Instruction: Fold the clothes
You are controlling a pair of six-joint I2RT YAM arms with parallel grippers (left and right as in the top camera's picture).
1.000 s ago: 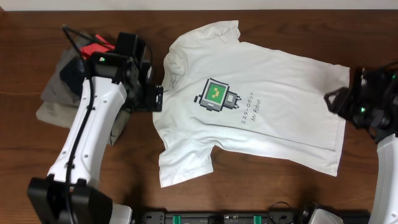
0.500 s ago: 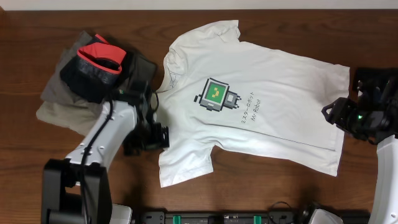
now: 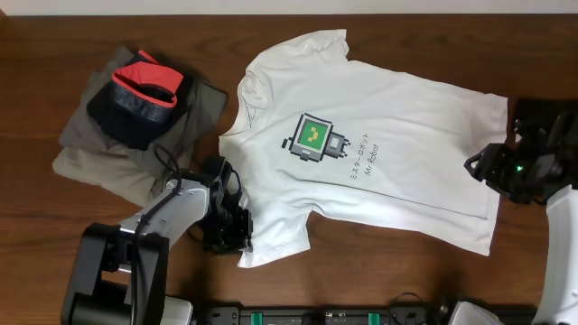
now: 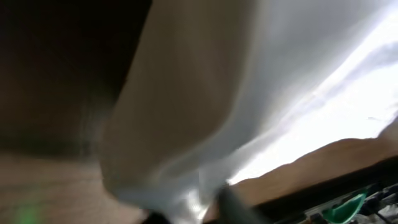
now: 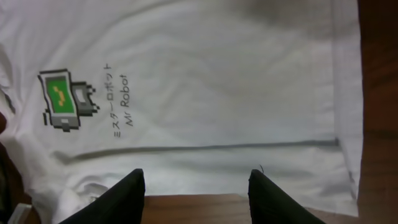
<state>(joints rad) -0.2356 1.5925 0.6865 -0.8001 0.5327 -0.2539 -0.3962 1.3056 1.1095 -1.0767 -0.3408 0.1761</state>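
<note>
The clothes are a white T-shirt lying flat on the wooden table, with its green square print face up, the collar to the left and the hem to the right. My left gripper is low at the near sleeve and shut on that sleeve's edge. In the blurred left wrist view, white cloth runs down the middle and right of the frame to the left gripper. My right gripper hovers open by the hem. In the right wrist view the right gripper has bare wood between its fingertips, and the shirt starts just beyond.
A pile of other garments sits at the back left: an olive-grey piece with a black and red item on top. A black rail with green parts runs along the table's front edge.
My left arm has swung from beside the collar down to the near sleeve and has shut there, nudging the sleeve's edge. The right gripper has barely shifted.
</note>
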